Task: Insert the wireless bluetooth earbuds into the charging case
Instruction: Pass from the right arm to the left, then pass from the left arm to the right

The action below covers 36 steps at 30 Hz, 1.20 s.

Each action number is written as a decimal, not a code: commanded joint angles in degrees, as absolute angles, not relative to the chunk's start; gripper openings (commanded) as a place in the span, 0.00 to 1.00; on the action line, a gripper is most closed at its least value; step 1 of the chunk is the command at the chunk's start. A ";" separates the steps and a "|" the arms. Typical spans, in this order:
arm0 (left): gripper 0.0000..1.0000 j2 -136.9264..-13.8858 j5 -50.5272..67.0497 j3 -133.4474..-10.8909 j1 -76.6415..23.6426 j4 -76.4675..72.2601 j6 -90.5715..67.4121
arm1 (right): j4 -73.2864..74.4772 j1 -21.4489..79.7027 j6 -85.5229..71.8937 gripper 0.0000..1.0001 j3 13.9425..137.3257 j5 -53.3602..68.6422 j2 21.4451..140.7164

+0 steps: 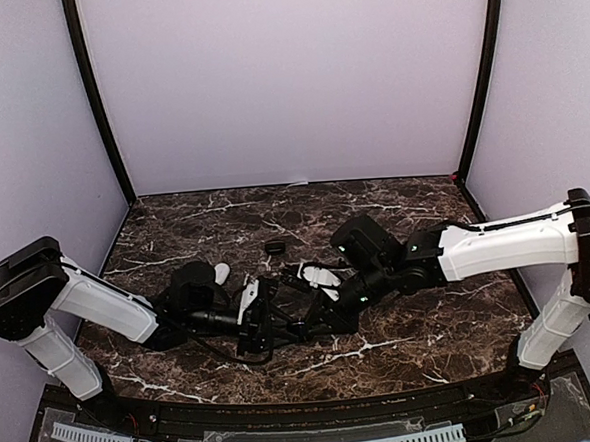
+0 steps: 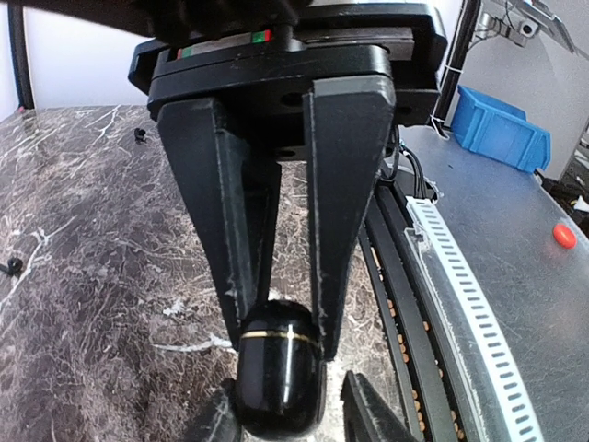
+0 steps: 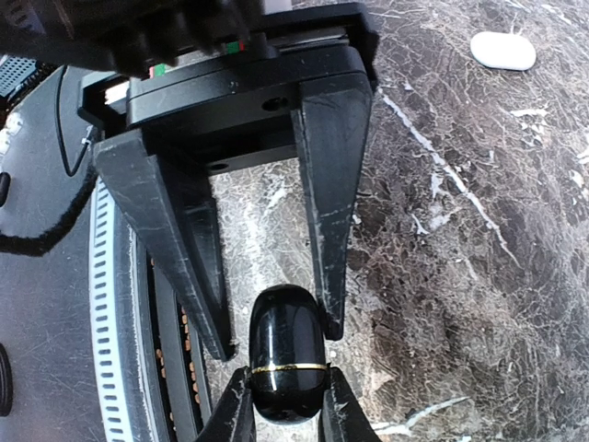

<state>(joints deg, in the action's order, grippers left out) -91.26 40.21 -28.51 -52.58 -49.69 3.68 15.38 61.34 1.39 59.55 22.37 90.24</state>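
A glossy black charging case [image 3: 287, 354] with a thin gold band sits low over the marble between both grippers; it also shows in the left wrist view [image 2: 276, 378]. My left gripper [image 2: 283, 331] is closing on it, its fingers [image 3: 342, 405] on both sides at the gold band. My right gripper [image 3: 276, 343] holds the case's other end with its jaws partly apart. Two tiny black earbuds [image 2: 140, 135] [image 2: 13, 267] lie on the marble away from the grippers. In the top view both grippers meet at table centre [image 1: 291, 311].
A white pebble-like case [image 3: 502, 51] lies on the marble, also seen left of centre [image 1: 221, 274]. White pieces [image 1: 323, 276] sit beside the right wrist, and a small black item [image 1: 274, 247] lies further back. A slotted white cable duct [image 2: 460, 276] runs along the near table edge.
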 commanded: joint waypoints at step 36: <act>0.21 -86.96 38.06 -21.22 -52.82 -62.40 0.18 | -0.22 55.70 -4.13 0.37 48.53 15.51 80.01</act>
